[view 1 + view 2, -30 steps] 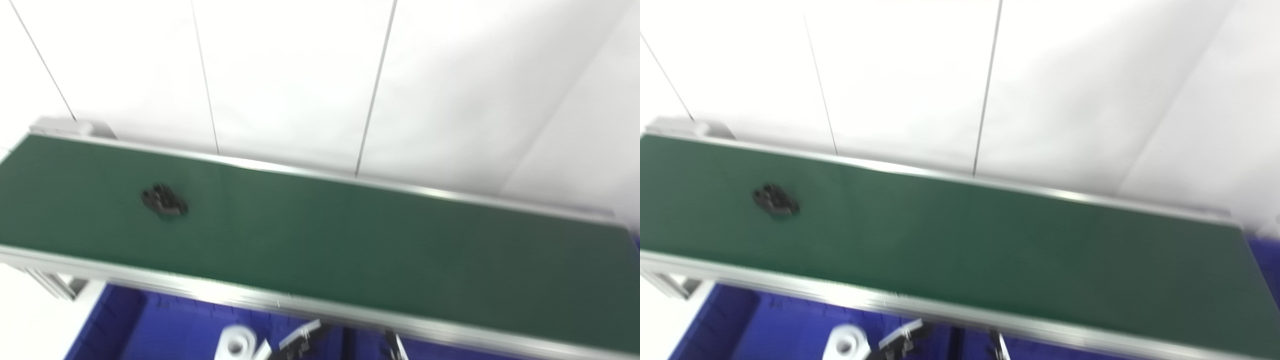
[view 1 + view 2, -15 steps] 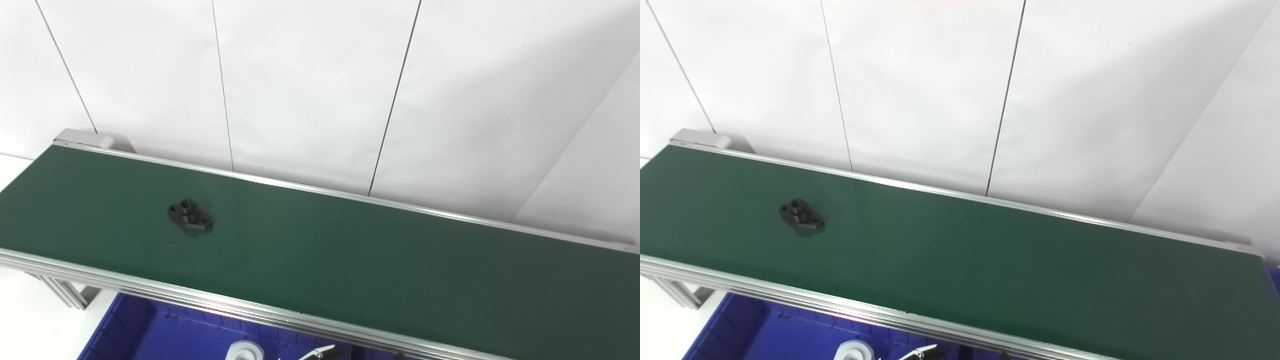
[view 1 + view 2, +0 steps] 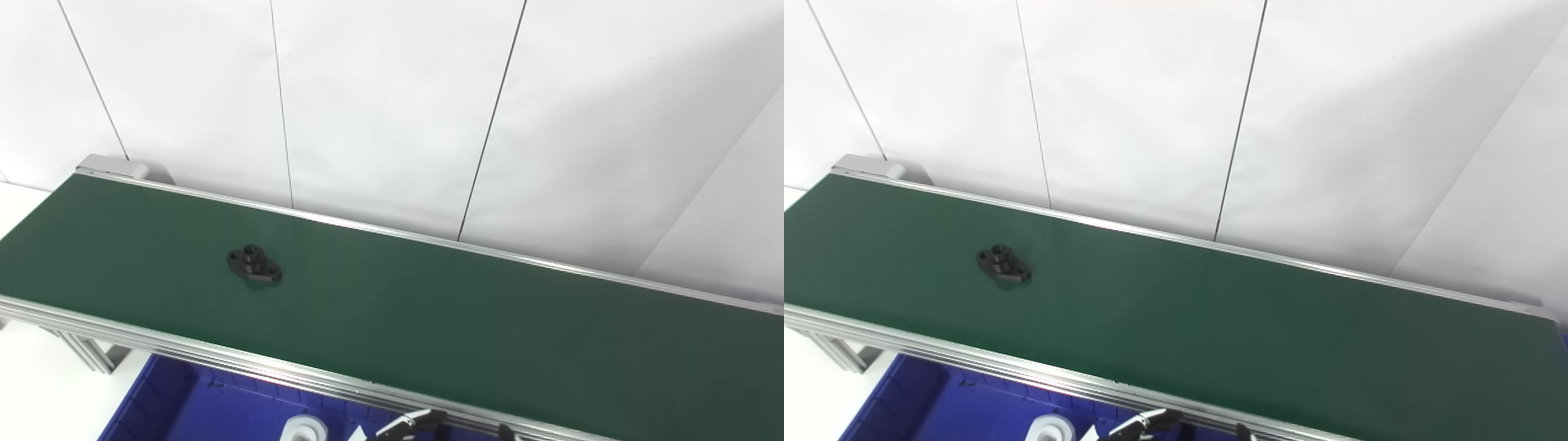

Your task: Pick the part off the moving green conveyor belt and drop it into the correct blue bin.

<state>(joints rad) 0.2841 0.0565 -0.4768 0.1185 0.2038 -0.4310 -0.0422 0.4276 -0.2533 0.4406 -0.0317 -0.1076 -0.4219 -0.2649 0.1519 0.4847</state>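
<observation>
A black flanged part (image 3: 254, 266) with bolt holes lies flat on the green conveyor belt (image 3: 465, 318), toward its left end and about midway between the rails. Nothing touches it. At the bottom edge, below the belt's front rail, only fingertips (image 3: 411, 422) of my left hand (image 3: 453, 429) show. A second tip (image 3: 505, 431) stands well apart from them and nothing shows between them. The hand is far right of and below the part. My right hand is out of view.
A blue bin (image 3: 177, 410) sits under the belt's front rail at the lower left, with a white ring-shaped part (image 3: 305, 429) in it. An aluminium rail (image 3: 184, 352) edges the belt. White wall panels stand behind. The belt's end housing (image 3: 113, 166) is at the far left.
The camera has swung and the motion blur has cleared, so the whole picture has shifted. The black part sits slightly further right along the belt. The fingertips stay at the bottom edge.
</observation>
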